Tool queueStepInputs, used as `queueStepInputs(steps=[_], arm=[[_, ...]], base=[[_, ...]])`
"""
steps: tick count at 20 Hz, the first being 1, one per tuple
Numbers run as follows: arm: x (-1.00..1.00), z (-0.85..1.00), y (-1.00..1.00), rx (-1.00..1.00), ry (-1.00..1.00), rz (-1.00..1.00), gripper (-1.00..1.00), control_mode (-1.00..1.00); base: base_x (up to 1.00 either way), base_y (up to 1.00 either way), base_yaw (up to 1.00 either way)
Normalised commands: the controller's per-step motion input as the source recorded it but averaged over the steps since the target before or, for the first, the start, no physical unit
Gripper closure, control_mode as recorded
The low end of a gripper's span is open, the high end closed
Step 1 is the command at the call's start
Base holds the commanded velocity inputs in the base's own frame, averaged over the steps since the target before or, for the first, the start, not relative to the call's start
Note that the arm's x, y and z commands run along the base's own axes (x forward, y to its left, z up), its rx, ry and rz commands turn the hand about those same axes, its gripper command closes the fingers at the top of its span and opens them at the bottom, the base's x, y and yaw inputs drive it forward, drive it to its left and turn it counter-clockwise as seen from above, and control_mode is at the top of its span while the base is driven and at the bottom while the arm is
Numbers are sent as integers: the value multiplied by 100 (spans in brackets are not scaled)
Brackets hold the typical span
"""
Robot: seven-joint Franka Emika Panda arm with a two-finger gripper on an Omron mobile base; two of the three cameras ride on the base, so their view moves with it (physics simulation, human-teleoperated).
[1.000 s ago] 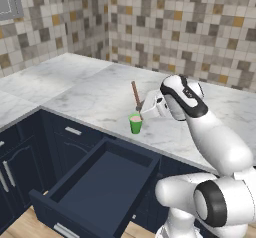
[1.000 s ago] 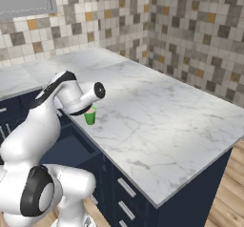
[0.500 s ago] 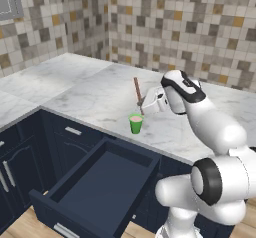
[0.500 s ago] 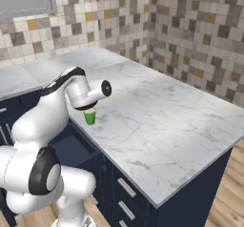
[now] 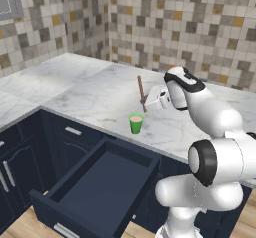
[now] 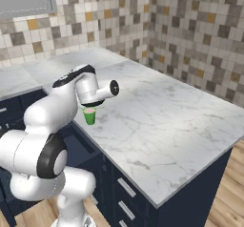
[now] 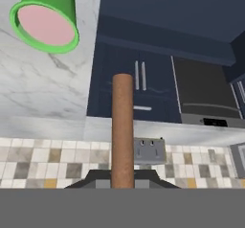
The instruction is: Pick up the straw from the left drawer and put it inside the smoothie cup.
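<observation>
The straw [image 5: 141, 90], a thin orange-brown stick, stands nearly upright over the marble counter, with my gripper [image 5: 146, 103] shut on its lower part. In the hand view the straw [image 7: 122, 126] rises from between the fingertips of the gripper [image 7: 122, 181]. The smoothie cup [image 5: 135, 123], green with pink contents, stands on the counter near its front edge, just in front of and below the straw. It sits at the upper left in the hand view as the cup [image 7: 45, 23], off to the side of the straw's line. The left drawer [image 5: 127, 184] hangs wide open below the cup.
My white arm [image 6: 78, 85] arches over the cup [image 6: 89, 115] in the right base view. Tiled walls [image 5: 165, 27] close off the back of the L-shaped counter [image 6: 157, 116]. Navy cabinet doors [image 5: 15, 167] stand to the left of the open drawer.
The hand has turned at the wrist and carried the straw slightly to the right in the left base view. Cup and drawer stay where they were.
</observation>
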Motion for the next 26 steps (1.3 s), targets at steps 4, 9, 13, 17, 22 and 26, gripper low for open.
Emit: queueStepInputs(steps=[4, 9, 13, 17, 22, 26], arm=[[16, -29, 0, 0, -5, 0, 100, -100], [15, -29, 0, 0, -5, 0, 100, -100], [19, -28, 0, 0, -3, 0, 100, -100], [20, -25, 0, 0, 0, 0, 100, -100], [16, -23, 0, 0, 0, 0, 100, -100], [13, -19, 0, 0, 0, 0, 100, -100]], base=[[0, 0, 0], [0, 0, 0], [0, 0, 0], [0, 0, 0], [0, 0, 0], [0, 0, 0]])
